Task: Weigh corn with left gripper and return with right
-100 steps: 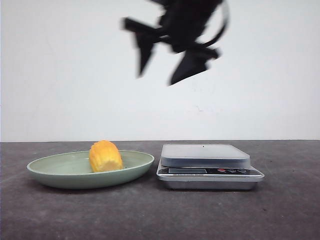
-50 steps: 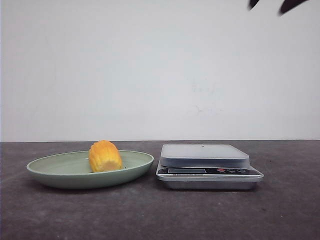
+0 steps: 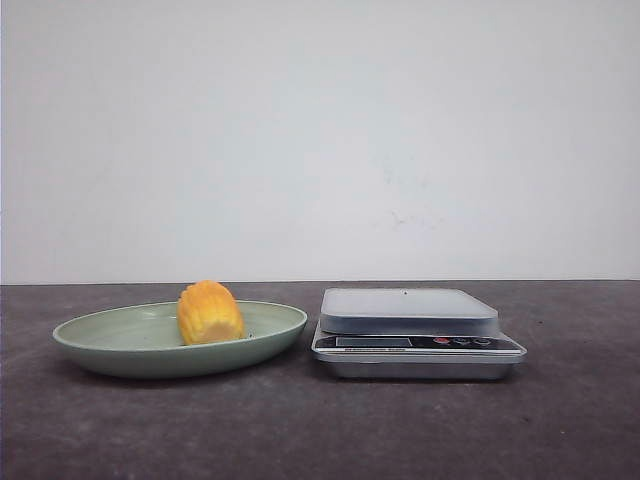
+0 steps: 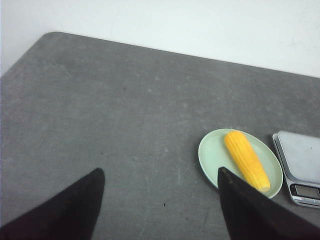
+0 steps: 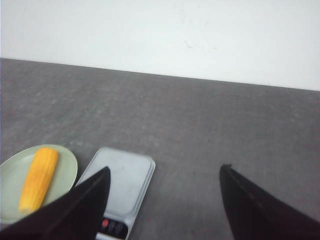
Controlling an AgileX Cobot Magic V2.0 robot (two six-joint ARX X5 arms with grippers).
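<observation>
Corn lies in green plate, just left of scale. Left claw and right claw both spread wide, empty. Cob looks light, rigid, ridged; grip mid-length across kernels

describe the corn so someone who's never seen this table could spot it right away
On the dark grey table sit two things: a pale green oval plate on the left and a silver kitchen scale on the right. The corn lies in that plate, a yellow-orange cob with ridged kernel rows. It is the only brightly coloured thing there.
</observation>
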